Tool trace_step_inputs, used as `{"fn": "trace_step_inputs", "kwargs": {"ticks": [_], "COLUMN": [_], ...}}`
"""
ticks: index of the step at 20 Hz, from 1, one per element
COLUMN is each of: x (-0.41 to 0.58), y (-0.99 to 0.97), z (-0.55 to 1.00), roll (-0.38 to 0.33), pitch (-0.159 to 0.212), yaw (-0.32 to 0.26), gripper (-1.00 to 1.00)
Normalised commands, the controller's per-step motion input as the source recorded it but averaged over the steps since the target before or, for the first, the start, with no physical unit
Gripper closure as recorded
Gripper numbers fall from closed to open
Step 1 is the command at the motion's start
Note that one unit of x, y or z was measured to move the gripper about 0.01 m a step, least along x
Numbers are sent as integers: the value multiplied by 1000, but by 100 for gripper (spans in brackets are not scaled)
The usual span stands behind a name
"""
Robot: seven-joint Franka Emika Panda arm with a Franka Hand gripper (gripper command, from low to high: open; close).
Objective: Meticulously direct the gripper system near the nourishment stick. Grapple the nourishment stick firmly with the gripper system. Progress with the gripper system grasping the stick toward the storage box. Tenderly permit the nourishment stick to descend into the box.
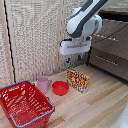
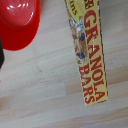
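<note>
Above the granola packet (image 1: 78, 80), hand (image 1: 73, 59) open, empty.

Exterior faces table obliquely from above; wrist peers straight down, close—perhaps blurred.

A pale wooden tabletop (image 1: 100, 102) is seen, on which a red basket (image 1: 25, 103), pink mug (image 1: 43, 83), red bowl (image 1: 60, 88) and snack packet (image 1: 78, 80) are set.

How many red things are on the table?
2. The red basket sits at the exterior view's left front. The small red bowl stands between the pink mug and the granola bar box. Others could be hidden inside the basket.
</note>
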Motion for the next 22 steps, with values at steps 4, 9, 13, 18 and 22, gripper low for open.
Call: {"fn": "trace_step_inputs", "kwargs": {"ticks": [4,9,13,18,22], "x": [-6,10,0,-1,0], "y": [-106,-121,-60,-23,1], "z": [-371,-342,-306,-286,-241], "roll": [-32,-59,-60,-70,-75], "pitch": [-1,0,0,-2,26], "yaw": [-17,0,4,35,2], "gripper": [-100,-100,-100,-100,100]}}
